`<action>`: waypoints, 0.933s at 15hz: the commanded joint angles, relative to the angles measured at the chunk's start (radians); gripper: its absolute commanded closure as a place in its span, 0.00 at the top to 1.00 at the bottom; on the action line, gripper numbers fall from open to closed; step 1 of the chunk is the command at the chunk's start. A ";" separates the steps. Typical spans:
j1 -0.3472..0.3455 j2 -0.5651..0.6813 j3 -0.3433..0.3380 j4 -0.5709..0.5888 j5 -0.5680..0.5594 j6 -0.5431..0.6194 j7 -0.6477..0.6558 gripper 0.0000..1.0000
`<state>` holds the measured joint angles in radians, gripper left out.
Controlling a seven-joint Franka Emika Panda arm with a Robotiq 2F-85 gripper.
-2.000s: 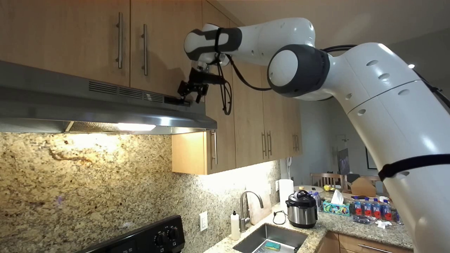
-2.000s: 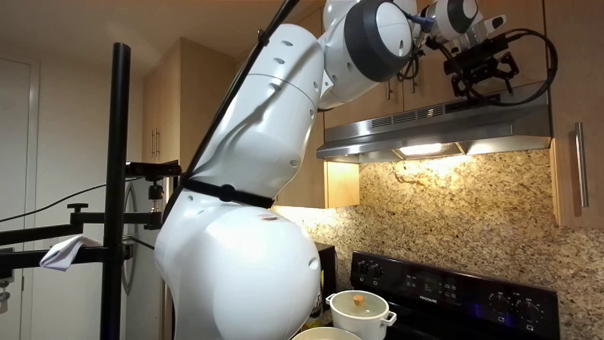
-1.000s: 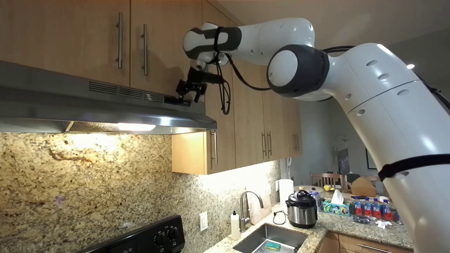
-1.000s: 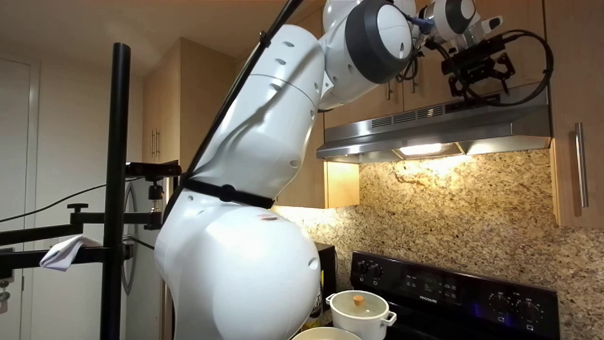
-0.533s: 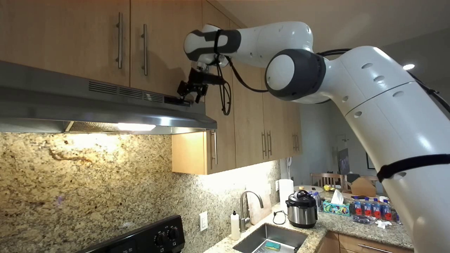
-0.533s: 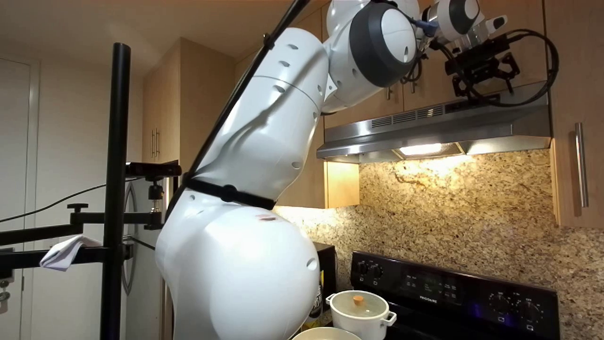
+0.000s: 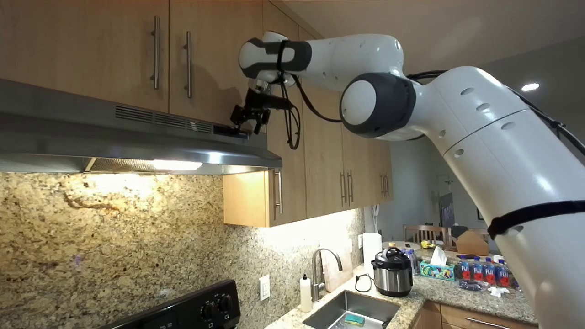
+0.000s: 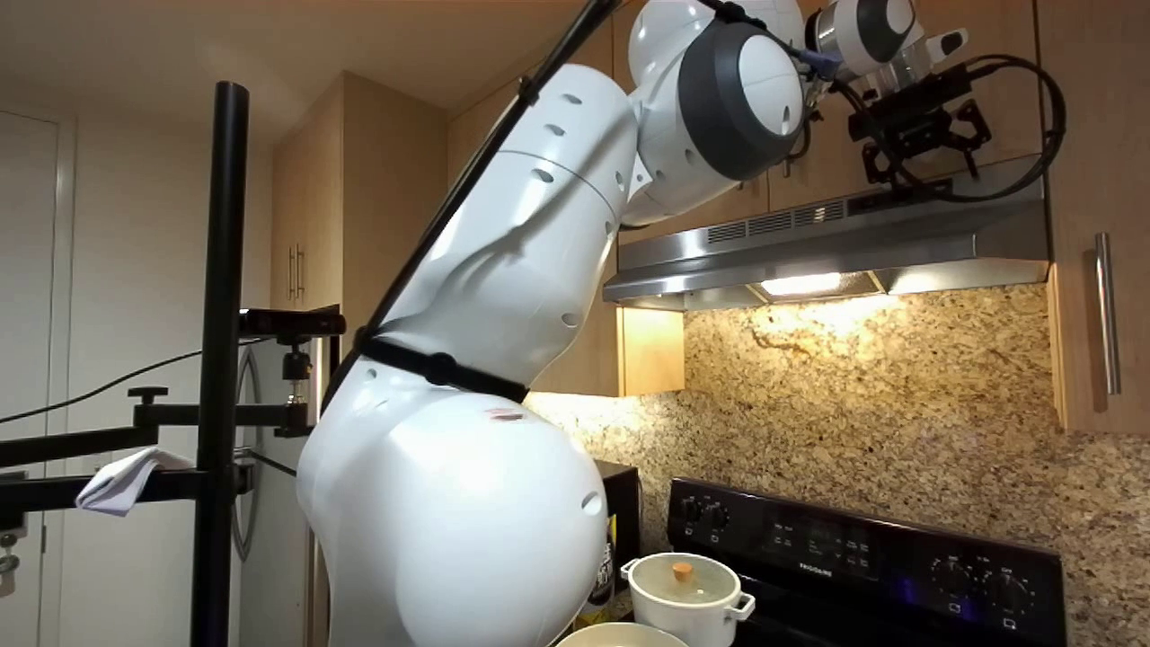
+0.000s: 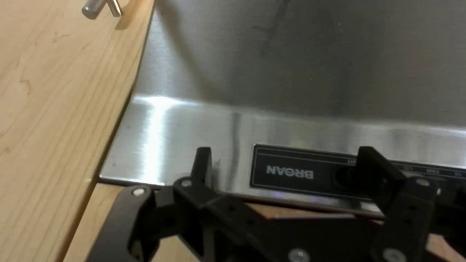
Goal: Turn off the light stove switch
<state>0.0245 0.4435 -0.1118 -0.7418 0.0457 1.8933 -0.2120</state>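
Hood light point(image 8: 801, 285) is still shining under the range hood point(image 8: 809, 247), so the turning-off is, by my judgement, not yet done. Its likely switch knob point(image 9: 344, 177) is sitting on the black BROAN panel point(image 9: 291, 163), partly hidden behind one finger point(image 9: 376, 165); whether they are touching, I cannot tell. The gripper point(image 9: 285, 156) is holding its jaws spread, nothing pinched between them, and is hardly moving in both exterior views. What is changing is farther back: the elbow point(image 7: 378, 105) is sinking and swinging hoodward, which is probably setting up leverage for a press rather than completing one.
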 commanded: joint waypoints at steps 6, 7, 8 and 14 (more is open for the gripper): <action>-0.066 0.084 0.008 0.121 0.040 -0.050 -0.012 1.00; -0.067 0.090 0.010 0.128 0.038 -0.052 -0.010 1.00; -0.069 0.093 0.012 0.134 0.039 -0.056 -0.010 1.00; -0.069 0.059 0.015 0.122 0.040 -0.050 -0.009 1.00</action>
<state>-0.0286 0.5211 -0.1095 -0.6245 0.0569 1.8484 -0.2119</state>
